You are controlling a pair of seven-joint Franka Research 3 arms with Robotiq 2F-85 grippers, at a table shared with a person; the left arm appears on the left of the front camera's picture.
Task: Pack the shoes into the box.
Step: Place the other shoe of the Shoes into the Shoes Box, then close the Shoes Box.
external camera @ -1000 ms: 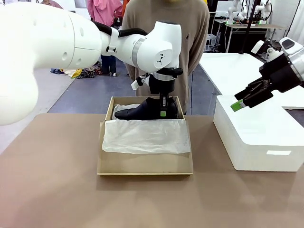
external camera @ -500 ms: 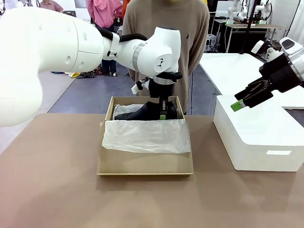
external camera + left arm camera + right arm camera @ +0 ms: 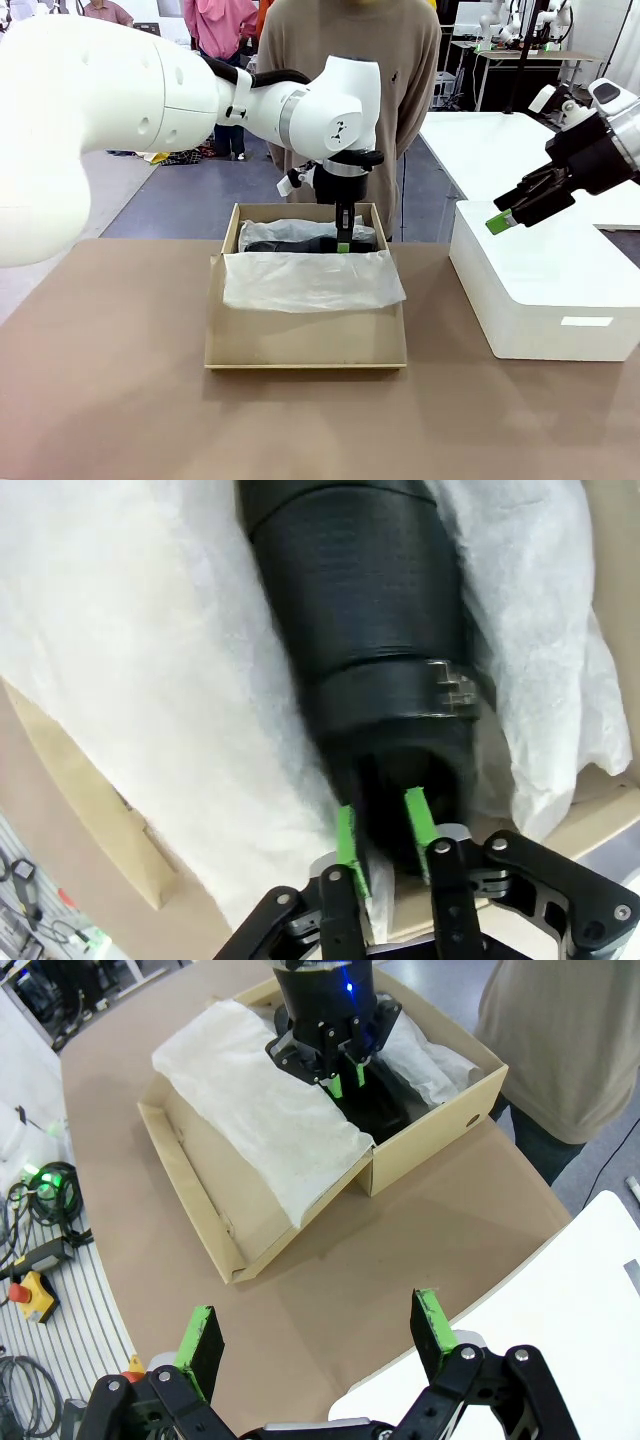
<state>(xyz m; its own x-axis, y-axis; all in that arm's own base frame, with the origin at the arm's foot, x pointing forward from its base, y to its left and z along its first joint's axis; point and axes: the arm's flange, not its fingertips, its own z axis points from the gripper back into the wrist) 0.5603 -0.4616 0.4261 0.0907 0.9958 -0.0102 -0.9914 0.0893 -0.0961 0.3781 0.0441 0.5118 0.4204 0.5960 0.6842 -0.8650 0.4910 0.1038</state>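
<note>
One glossy black shoe (image 3: 300, 244) sits sole down on white tissue in the far half of the brown cardboard box (image 3: 300, 345). Its buckle strap shows in the left wrist view. My left gripper (image 3: 343, 245) hangs straight down over the shoe's heel. Its green pads (image 3: 347, 842) stand a little apart on either side of the heel rim of the shoe (image 3: 370, 610), which looks loose between them. My right gripper (image 3: 497, 222) hovers open and holds nothing above the white box. From there it sees the box (image 3: 430, 1130) and the left gripper (image 3: 347, 1078).
A sheet of white tissue paper (image 3: 310, 280) drapes over the box's front half. A large white rectangular box (image 3: 540, 290) stands at the table's right. A person (image 3: 350, 60) stands close behind the cardboard box. The box's lid flap (image 3: 200, 1190) lies folded out flat.
The shoe has dropped from its raised, tilted hold down flat into the box's far half. The left gripper's pads have spread slightly. The right arm has not moved.
</note>
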